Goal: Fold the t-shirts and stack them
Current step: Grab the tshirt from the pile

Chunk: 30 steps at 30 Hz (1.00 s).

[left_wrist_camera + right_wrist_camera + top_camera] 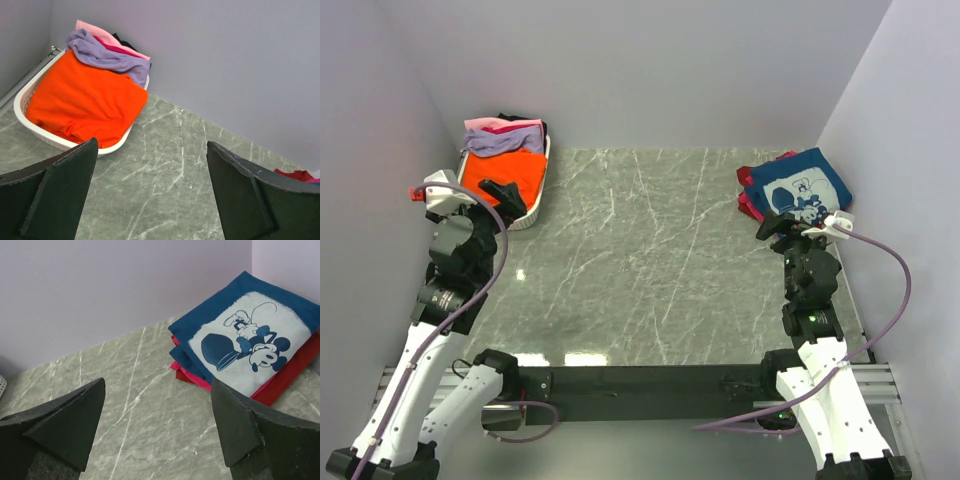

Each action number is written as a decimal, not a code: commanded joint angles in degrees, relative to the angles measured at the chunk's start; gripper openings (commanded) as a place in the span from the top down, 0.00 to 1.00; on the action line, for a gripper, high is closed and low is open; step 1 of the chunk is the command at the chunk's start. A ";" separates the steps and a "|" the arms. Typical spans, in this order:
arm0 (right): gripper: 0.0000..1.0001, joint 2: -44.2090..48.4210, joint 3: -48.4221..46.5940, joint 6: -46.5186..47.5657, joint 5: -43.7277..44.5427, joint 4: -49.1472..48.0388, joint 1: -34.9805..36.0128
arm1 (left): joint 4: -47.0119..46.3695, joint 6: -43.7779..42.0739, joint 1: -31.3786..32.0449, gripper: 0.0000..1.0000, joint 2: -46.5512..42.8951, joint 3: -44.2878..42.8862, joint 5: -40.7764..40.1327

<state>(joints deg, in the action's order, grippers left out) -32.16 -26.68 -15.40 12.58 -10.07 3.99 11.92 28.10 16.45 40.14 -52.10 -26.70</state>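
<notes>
An orange t-shirt (503, 172) lies on top in the white basket (532, 212) at the far left, with lavender (503, 141), pink and black tees behind it. It also shows in the left wrist view (85, 102). A folded navy tee with white cartoon print (800, 186) tops a stack on red and pink tees at the far right, also in the right wrist view (250, 342). My left gripper (502, 191) is open and empty, beside the basket. My right gripper (778, 226) is open and empty, just in front of the stack.
The grey marble table (650, 260) stretches between basket and stack. Lilac walls close in the back, left and right. A black rail (650, 380) runs along the near edge between the arm bases.
</notes>
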 commanded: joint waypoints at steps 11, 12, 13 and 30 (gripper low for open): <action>0.08 0.61 -2.24 -0.42 -0.19 -0.22 0.05 | 2.22 -0.41 3.59 0.02 0.46 -1.60 -11.09; 0.08 0.78 -2.33 -0.51 -0.27 -0.13 0.14 | 2.40 -0.93 3.77 0.02 0.90 -1.61 -11.18; 0.08 0.79 -2.33 -0.60 -0.27 0.04 0.05 | 2.06 -1.37 3.85 0.03 2.04 -1.69 -11.01; 0.09 0.61 -3.03 -2.09 -0.89 1.63 0.14 | -6.56 -10.78 0.09 0.04 34.55 -12.14 -5.40</action>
<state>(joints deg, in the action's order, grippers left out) -32.21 -26.85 -16.97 11.73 -7.75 3.99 10.39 20.32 19.27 72.25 -59.27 -35.57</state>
